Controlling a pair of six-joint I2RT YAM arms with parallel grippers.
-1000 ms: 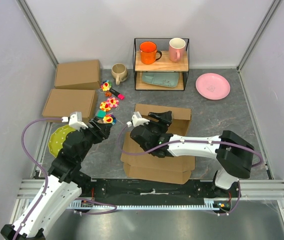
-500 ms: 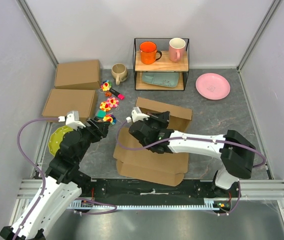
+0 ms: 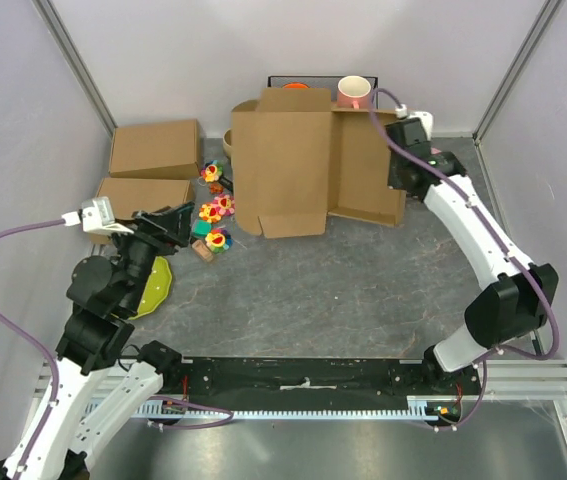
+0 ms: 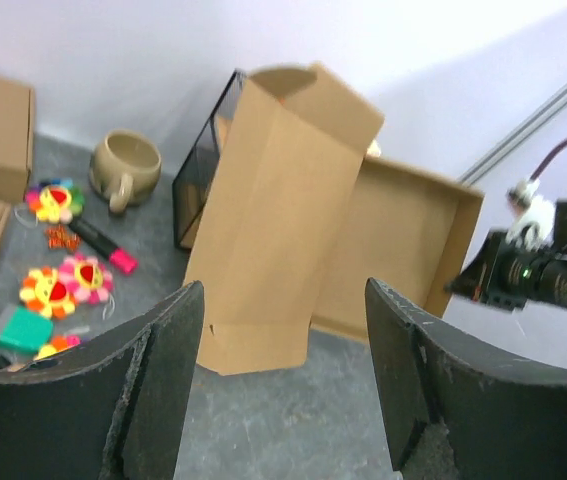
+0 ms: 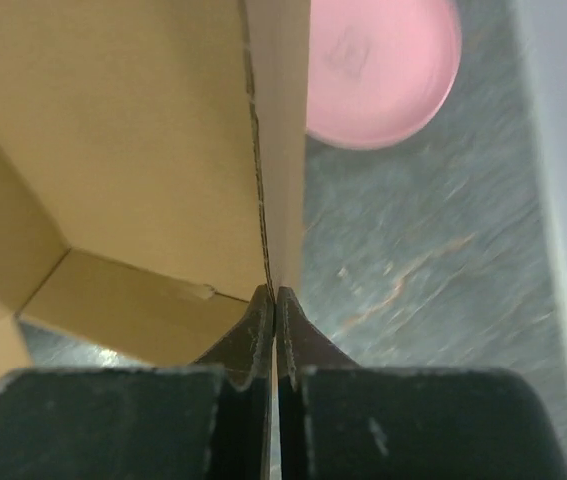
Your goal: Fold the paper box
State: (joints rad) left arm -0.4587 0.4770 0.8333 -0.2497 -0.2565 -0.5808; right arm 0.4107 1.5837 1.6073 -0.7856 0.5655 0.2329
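Observation:
The paper box [image 3: 283, 160] is open and raised on edge at the back of the table, in front of the wire shelf. Its tray side faces the camera and its long lid panel stands upright on the left. My right gripper [image 3: 399, 150] is shut on the tray's right wall. In the right wrist view that gripper [image 5: 275, 300] pinches the thin cardboard edge [image 5: 281, 150]. My left gripper [image 3: 168, 225] stands open at the left, apart from the box. In the left wrist view the paper box [image 4: 283, 200] shows well beyond my left gripper [image 4: 283, 400], whose fingers hold nothing.
Two flat brown boxes [image 3: 153, 148] [image 3: 138, 200] lie at the far left. Flower toys and markers [image 3: 213, 212] lie beside them, and a yellow-green plate [image 3: 153, 285] under my left arm. A beige mug [image 4: 128, 165] stands behind the toys. A pink mug [image 3: 354, 92] tops the shelf. A pink plate [image 5: 383, 70] lies right of the box.
My right gripper shut on the box's wall and carried it from the near middle of the table up to the back. My left arm rose, still open.

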